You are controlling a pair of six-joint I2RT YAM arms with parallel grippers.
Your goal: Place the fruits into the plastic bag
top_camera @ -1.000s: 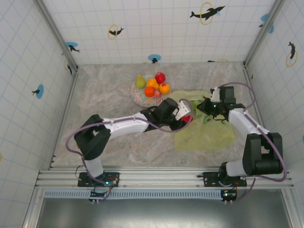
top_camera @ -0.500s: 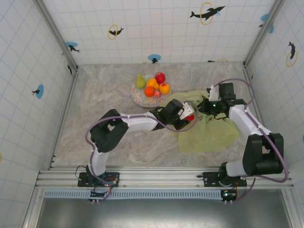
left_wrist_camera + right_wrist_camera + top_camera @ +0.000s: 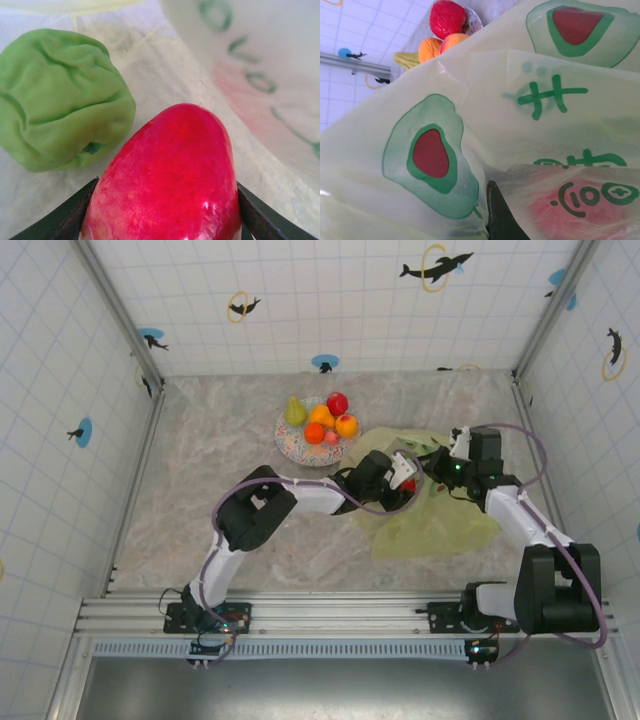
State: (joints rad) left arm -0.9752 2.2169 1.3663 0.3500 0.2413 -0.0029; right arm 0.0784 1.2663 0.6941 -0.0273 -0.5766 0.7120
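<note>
Top external: one plate (image 3: 290, 450) holds one pear (image 3: 295, 412), one red apple (image 3: 338, 403), three oranges (image 3: 346, 425) and one pink fruit (image 3: 330, 438); one plastic bag (image 3: 440, 525) lies beside it. Left wrist: left fingers (image 3: 70, 220) clamp one red strawberry (image 3: 170, 180) inside the bag, beside one green apple (image 3: 60, 100). Right wrist: right fingers (image 3: 500, 215) pinched shut on the bag.

Ahead-left: green apple (image 3: 60, 100). Right: bag (image 3: 260, 55) wall. Gap between.

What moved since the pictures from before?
The left gripper carried the red fruit rightwards, deeper into the mouth of the plastic bag, still gripping it. The right gripper kept holding the bag's edge, rising slightly. The other fruits stayed on the plate.
</note>
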